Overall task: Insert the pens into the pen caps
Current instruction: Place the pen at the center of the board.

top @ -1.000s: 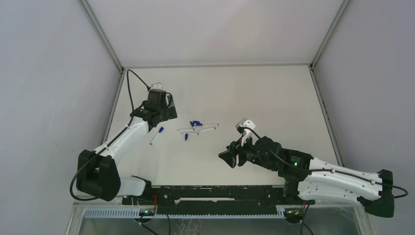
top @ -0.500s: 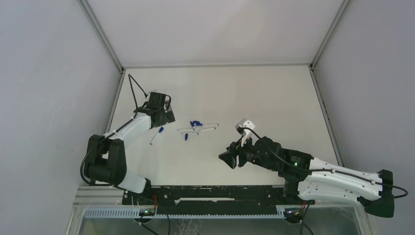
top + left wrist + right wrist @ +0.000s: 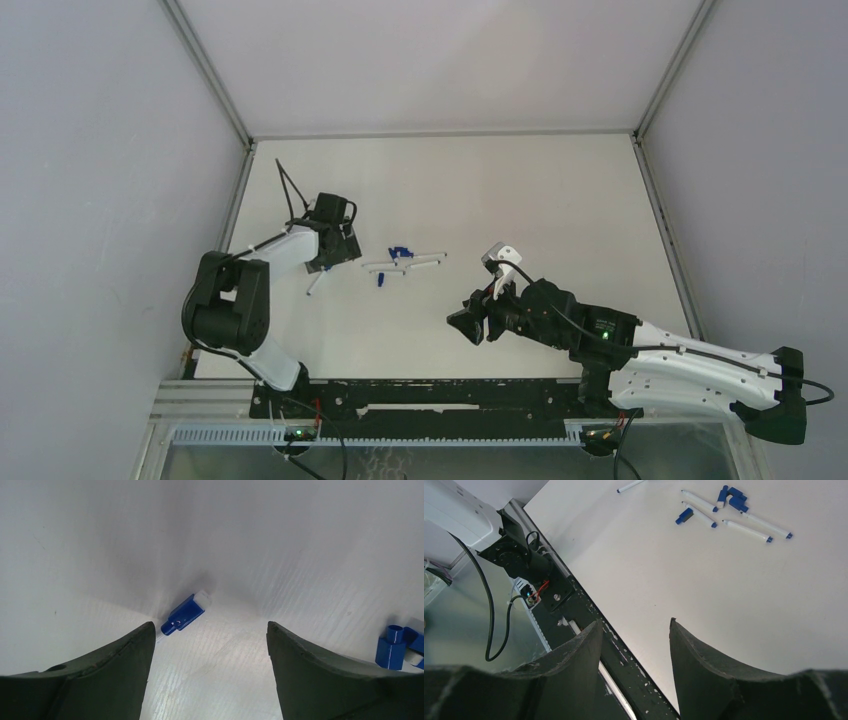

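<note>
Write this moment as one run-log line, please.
left tool: open over lone pen | right tool: open, empty | loose caps: beside other pens

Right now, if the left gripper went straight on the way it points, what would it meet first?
Likely the blue-ended pen framed by the open left gripper, then the table under it; depth is unclear.

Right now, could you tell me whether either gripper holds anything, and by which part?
Nothing is held: the left gripper and the right gripper both stand open, the left above a pen.
</note>
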